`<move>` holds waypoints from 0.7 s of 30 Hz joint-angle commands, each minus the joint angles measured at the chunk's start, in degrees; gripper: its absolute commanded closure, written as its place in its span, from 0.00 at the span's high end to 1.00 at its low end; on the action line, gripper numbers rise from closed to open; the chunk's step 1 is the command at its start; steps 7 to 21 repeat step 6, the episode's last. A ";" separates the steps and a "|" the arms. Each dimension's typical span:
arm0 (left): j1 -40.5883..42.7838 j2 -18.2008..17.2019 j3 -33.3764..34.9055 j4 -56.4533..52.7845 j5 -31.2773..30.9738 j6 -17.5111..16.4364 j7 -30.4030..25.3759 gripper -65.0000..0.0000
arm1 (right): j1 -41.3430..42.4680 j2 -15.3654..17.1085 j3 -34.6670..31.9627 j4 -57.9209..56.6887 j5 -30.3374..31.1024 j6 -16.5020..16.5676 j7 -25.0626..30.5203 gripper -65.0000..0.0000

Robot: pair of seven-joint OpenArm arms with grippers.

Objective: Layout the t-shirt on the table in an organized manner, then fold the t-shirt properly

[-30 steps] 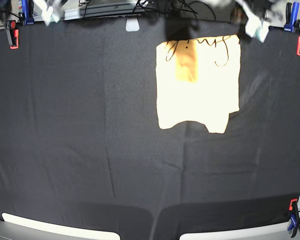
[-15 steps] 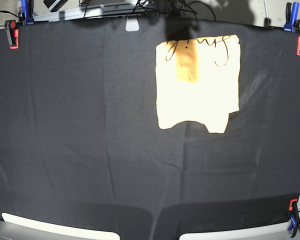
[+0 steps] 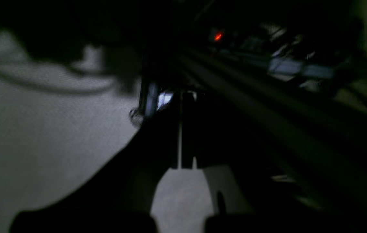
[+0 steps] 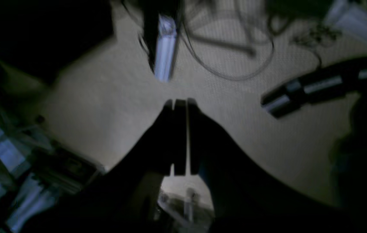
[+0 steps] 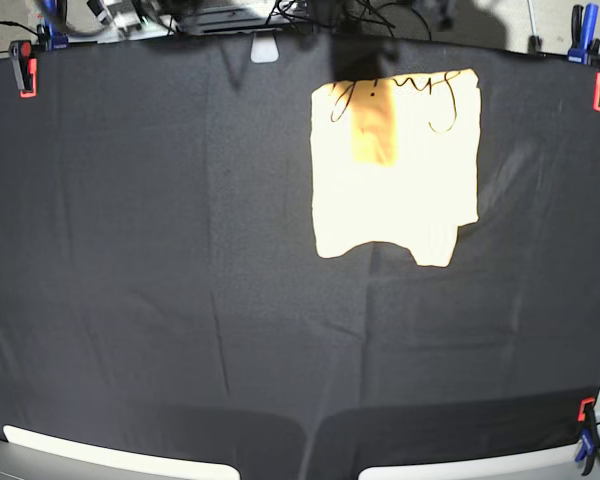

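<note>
The left gripper [image 3: 183,129] shows in its wrist view as a dark silhouette, its two fingers [image 3: 188,129] pressed together with only a thin slit of light between them, nothing held. The right gripper [image 4: 180,136] looks much the same in its own wrist view: jaws closed, fingers [image 4: 193,136] side by side, empty. Both wrist views are dim and blurred. Only parts of the arms can be made out in the base view, at its top edge
</note>
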 commanded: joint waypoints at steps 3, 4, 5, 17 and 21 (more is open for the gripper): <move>1.09 0.24 -0.74 -0.17 -4.04 1.99 0.37 0.00 | 0.20 0.17 -0.11 0.11 -0.81 0.48 -1.07 0.00; 1.09 0.22 -1.66 -0.20 -4.72 1.97 0.35 0.00 | 0.15 0.20 -0.11 0.11 -0.81 0.50 -0.96 0.00; 1.11 0.22 -2.93 -0.20 -4.76 1.92 0.35 0.00 | 0.15 0.24 -0.11 0.11 -0.81 0.50 -0.98 0.00; 1.11 0.24 -4.52 -0.20 -4.74 1.88 0.37 0.00 | 0.13 0.35 -0.11 0.11 -0.81 0.50 -0.98 0.00; 1.11 0.24 -4.52 -0.20 -4.74 1.88 0.37 0.00 | 0.13 0.35 -0.11 0.11 -0.81 0.50 -0.98 0.00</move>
